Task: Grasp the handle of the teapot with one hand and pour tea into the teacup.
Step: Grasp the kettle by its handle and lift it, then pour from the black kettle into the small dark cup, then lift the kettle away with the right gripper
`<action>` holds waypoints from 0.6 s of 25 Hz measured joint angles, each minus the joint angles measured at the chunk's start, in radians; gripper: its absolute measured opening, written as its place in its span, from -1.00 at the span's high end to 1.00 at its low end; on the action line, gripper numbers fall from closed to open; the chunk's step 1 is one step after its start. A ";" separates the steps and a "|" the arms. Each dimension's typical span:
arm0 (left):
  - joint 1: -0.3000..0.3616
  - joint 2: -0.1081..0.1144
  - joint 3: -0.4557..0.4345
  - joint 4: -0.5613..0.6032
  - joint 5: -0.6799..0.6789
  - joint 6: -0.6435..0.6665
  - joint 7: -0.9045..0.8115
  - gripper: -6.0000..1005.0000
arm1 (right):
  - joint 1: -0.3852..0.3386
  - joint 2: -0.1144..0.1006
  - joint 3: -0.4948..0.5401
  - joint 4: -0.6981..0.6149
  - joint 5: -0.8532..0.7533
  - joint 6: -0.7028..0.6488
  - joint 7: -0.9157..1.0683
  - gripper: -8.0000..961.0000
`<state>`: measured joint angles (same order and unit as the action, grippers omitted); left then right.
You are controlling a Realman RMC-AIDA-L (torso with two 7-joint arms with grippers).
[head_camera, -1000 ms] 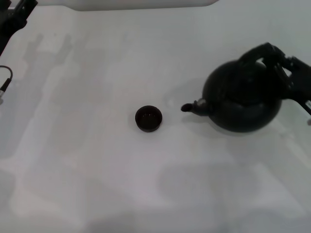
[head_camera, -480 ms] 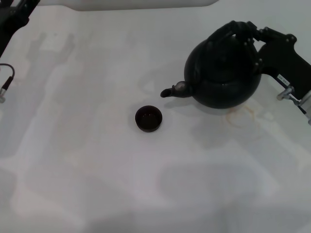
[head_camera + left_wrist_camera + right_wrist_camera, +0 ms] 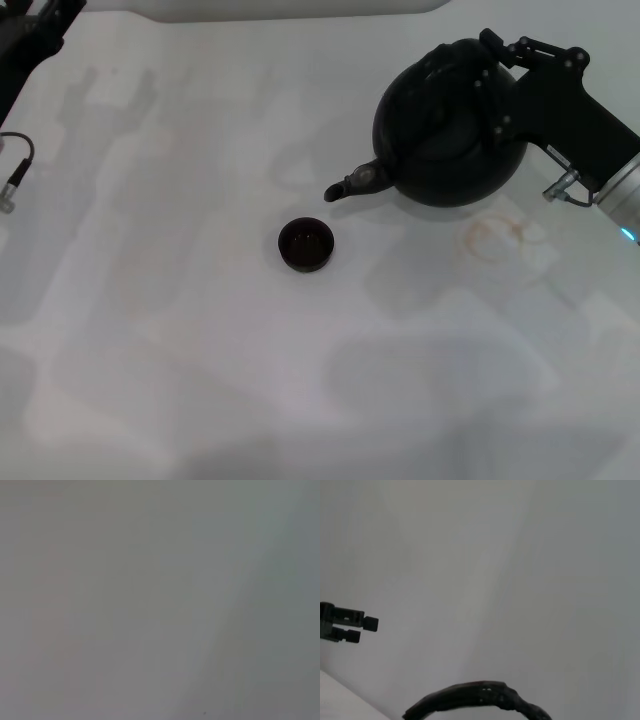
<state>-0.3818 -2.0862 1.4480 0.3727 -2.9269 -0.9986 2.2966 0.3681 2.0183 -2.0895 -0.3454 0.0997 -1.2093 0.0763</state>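
The white table carries a faint ring stain at the right, below the teapot. The teapot hangs in the air at the far right, its spout pointing left and down toward the teacup, which sits close by at the table's middle. The right gripper is clamped on the handle over the pot's top. The left gripper sits at the far left corner; its fingers stand open
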 joint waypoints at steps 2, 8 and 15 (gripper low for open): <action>0.000 0.000 0.000 0.000 0.000 0.000 -0.006 -0.75 | 0.000 0.000 0.000 0.000 0.000 -0.001 -0.014 0.63; -0.008 0.001 0.000 -0.005 0.000 0.007 -0.021 -0.75 | 0.000 0.000 -0.008 -0.002 0.000 -0.004 -0.065 0.66; -0.014 0.002 0.000 -0.013 0.000 0.010 -0.022 -0.75 | 0.001 0.000 -0.022 -0.008 0.000 -0.005 -0.141 0.70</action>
<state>-0.3957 -2.0847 1.4480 0.3599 -2.9268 -0.9890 2.2751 0.3687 2.0187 -2.1120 -0.3530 0.0997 -1.2143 -0.0642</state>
